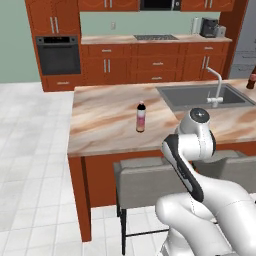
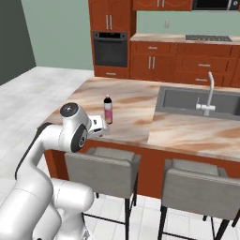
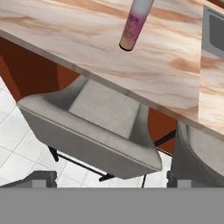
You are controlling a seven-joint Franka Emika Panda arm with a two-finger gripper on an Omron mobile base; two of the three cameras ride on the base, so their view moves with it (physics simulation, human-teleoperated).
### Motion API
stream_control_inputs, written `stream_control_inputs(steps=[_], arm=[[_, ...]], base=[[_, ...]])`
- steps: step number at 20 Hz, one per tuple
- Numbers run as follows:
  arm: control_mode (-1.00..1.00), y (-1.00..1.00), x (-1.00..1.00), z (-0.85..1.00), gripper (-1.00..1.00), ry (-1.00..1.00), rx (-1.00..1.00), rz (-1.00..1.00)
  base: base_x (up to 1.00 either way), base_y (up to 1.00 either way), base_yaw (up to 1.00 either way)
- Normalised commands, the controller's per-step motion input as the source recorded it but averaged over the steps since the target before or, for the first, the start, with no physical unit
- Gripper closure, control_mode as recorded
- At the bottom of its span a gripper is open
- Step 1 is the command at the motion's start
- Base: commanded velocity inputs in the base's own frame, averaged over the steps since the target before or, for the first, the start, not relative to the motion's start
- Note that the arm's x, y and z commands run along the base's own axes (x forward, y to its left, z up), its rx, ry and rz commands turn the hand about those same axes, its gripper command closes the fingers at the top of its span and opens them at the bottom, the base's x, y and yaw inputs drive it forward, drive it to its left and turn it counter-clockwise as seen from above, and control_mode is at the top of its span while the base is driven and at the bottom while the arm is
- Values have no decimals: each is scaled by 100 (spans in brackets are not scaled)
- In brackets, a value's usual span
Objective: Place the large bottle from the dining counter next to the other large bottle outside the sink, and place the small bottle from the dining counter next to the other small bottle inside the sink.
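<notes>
— Where's your arm sitting?

— Folded up in front of the base. My pincer [image 2: 101, 127] hangs at the near edge of the dining surface [image 1: 105, 125], above a grey stool [image 3: 94, 127], spread wide and gripping nothing.

— And the big gradient bottle?

— The pink-to-yellow bottle [image 1: 141, 117] stands upright on the marbled top, just beyond my pincer, well apart from the sink [image 1: 200, 96]. In my hand view its lower end [image 3: 133, 28] shows above the stool seat.

— The other large one?

— A dark bottle with a red label [image 1: 251, 80] stands at the far right past the sink, cut off by the picture's edge.

— Anything in my way?

— Two stools tucked under the surface edge: the second stool [image 2: 199, 192] is to the right. The curved faucet [image 2: 209, 93] rises at the basin's near rim.
</notes>
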Motion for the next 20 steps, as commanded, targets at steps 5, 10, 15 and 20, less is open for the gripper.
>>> stream_control_inputs(steps=[5, 10, 15, 20], arm=[[100, 0, 0, 0, -100, 0, 0, 0], [100, 0, 0, 0, -100, 0, 0, 0], [100, 0, 0, 0, -100, 0, 0, 0], [100, 0, 0, 0, -100, 0, 0, 0]], base=[[33, -7, 0], [30, -6, 0], [27, -5, 0], [19, -2, 0]])
